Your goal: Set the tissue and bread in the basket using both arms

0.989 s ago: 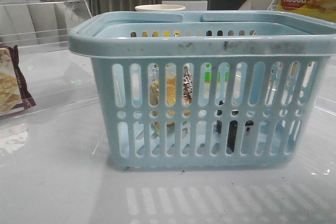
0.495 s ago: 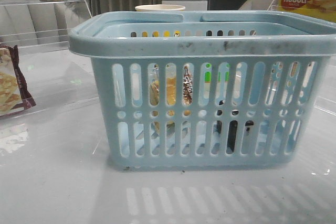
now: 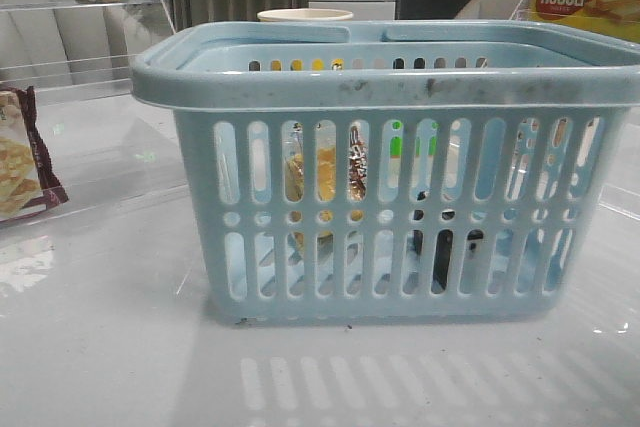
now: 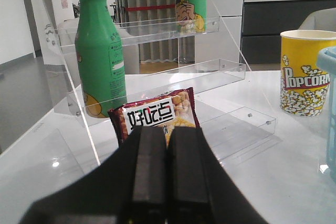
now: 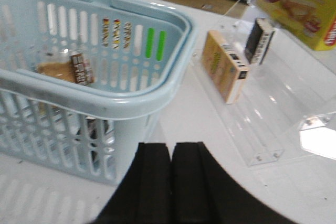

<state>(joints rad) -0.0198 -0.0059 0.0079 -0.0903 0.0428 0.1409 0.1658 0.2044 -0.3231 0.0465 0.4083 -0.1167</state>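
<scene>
The light-blue basket (image 3: pixel 380 82) stands mid-table. The bread (image 3: pixel 325 175) lies inside it, golden brown behind the slots. In the right wrist view the bread (image 5: pixel 55 70) rests on the basket (image 5: pixel 105 100) floor, with its dark label strip showing. The tissue (image 3: pixel 441 247) is a dark shape low inside, also seen through the slots in the right wrist view (image 5: pixel 93 128). My right gripper (image 5: pixel 170 145) is shut and empty, just outside the basket's near corner. My left gripper (image 4: pixel 167 129) is shut and empty, away from the basket (image 4: pixel 329 61). Neither gripper shows in the front view.
A maroon-edged snack pack (image 4: pixel 157 114) leans on a clear acrylic shelf ahead of my left gripper, beside a green bottle (image 4: pixel 100 51). A popcorn cup (image 4: pixel 307 72) stands behind the basket. On the right are small boxes (image 5: pixel 226 64) on an acrylic stand and a yellow wafer box (image 5: pixel 304 3).
</scene>
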